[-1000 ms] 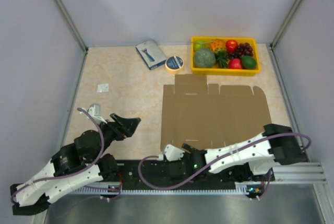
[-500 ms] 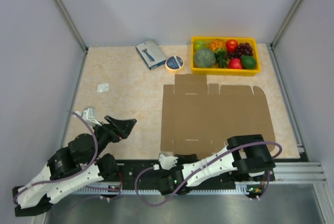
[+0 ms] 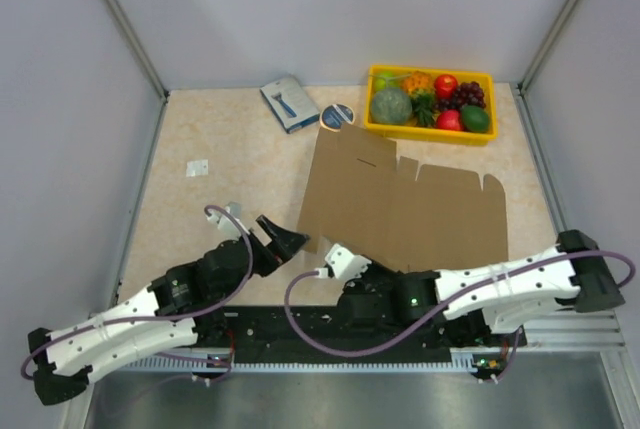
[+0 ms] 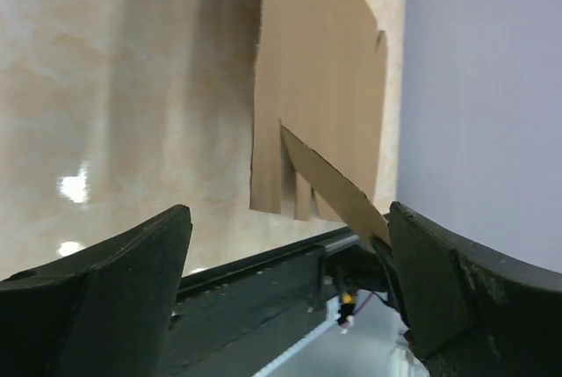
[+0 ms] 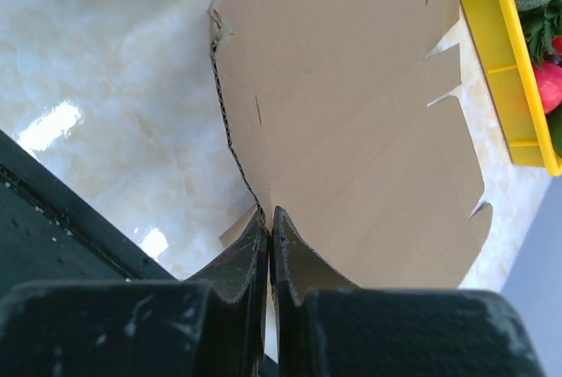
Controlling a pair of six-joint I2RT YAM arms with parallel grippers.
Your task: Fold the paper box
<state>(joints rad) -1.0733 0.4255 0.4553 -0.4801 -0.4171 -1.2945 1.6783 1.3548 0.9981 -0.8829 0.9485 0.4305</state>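
**Top view.** The paper box (image 3: 405,211) is an unfolded brown cardboard sheet with flaps and creases. It lies on the right half of the beige marbled desk (image 3: 220,189), turned at a slant. Its far-left corner covers part of a roll of tape (image 3: 337,114). The right tool (image 3: 330,252) reaches in from the near edge and is clenched on the sheet's near-left edge. The left tool (image 3: 285,234) sits just beside the sheet's near-left corner, released, with nothing between its fingers. At the far right stands a yellow tray (image 3: 430,136) of fruit, just beyond the sheet. A blue-grey packet (image 3: 290,102) lies left of the tape. A small white scrap (image 3: 197,166) lies well apart on the left.

**Left wrist.** The left tool (image 4: 287,214) is spread wide and holds nothing. Beyond its dark fingers (image 4: 105,271), the paper box (image 4: 320,69) stretches away across the desk (image 4: 123,87). One narrow strip of the cardboard rises toward the right-hand finger. Whether it touches that finger I cannot tell.

**Right wrist.** The right tool (image 5: 269,219) is pressed tight on the corrugated edge of the paper box (image 5: 351,87). The sheet fans out above the desk (image 5: 105,61). The yellow tray (image 5: 492,61) is at the right.
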